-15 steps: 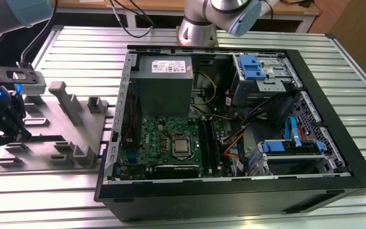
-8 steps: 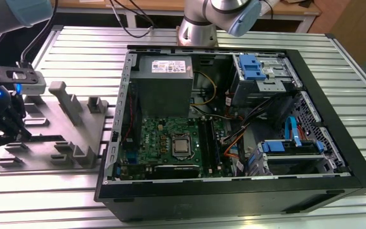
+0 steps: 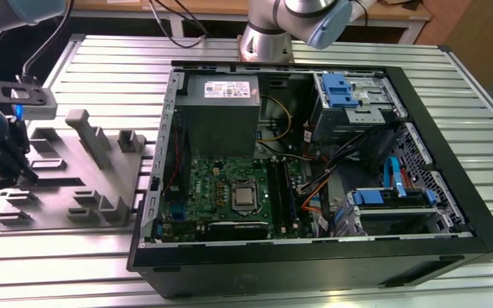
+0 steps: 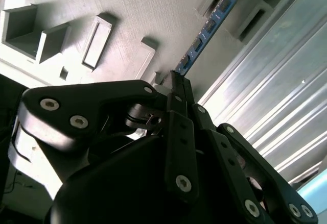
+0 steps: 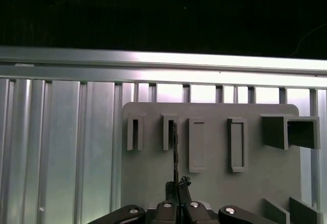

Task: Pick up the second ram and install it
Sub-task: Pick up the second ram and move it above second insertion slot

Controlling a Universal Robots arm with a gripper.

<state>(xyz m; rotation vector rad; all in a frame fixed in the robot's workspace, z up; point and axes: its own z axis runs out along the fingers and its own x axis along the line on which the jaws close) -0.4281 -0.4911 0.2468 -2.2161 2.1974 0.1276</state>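
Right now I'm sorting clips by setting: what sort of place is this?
Likely a robotics lab bench for PC assembly: an open computer case with its motherboard lies on a slatted metal table, beside a grey moulded tray where the pincer is shut on the second ram.

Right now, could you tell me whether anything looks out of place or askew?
Nothing stands out: the ram is held on edge, lifted clear of its tray slot, with the jaws closed on one end.
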